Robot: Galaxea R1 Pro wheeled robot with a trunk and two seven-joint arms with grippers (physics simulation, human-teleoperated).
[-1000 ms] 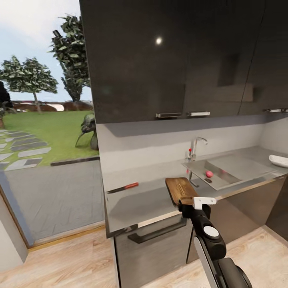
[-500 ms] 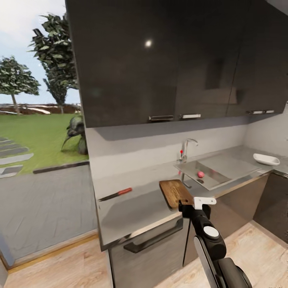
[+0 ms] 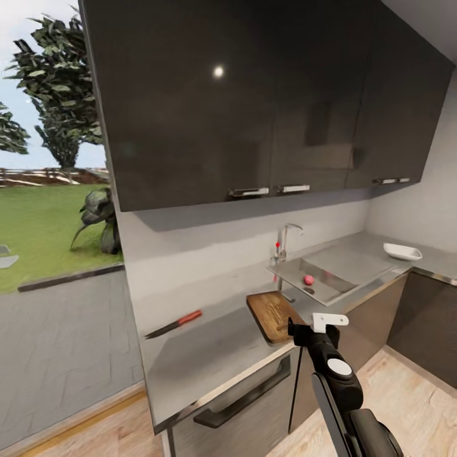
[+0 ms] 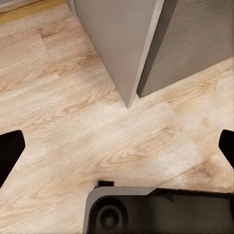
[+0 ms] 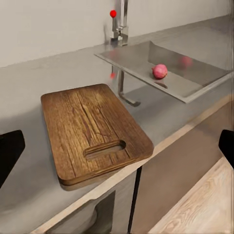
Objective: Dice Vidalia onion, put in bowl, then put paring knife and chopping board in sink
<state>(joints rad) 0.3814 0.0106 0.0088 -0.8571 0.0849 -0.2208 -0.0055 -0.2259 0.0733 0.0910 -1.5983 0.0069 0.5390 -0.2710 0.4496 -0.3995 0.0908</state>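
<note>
The pinkish-red Vidalia onion (image 3: 309, 279) (image 5: 159, 71) lies in the steel sink (image 3: 333, 270) (image 5: 195, 73), below the chrome tap (image 3: 285, 236) with its red knob (image 5: 113, 13). The brown chopping board (image 3: 274, 315) (image 5: 95, 129) rests on the grey countertop (image 3: 216, 343) left of the sink, slot handle toward me. The paring knife (image 3: 172, 324) lies further left, red handle to the right. The white bowl (image 3: 402, 252) sits at the far right. My right gripper (image 5: 119, 146) is open and empty, held off the counter's front edge near the board. My left gripper (image 4: 117, 151) is open over the wooden floor.
Dark glossy wall cabinets (image 3: 254, 101) hang over the counter. Below it are a drawer front with a black handle (image 3: 244, 397) and lower cabinet doors. Left of the counter, a paved terrace and lawn lie beyond a glass wall. My right arm (image 3: 334, 374) rises from the bottom of the head view.
The head camera has turned right, so the whole counter scene slid left and the bowl came fully into view. My right arm keeps its pose in front of the board.
</note>
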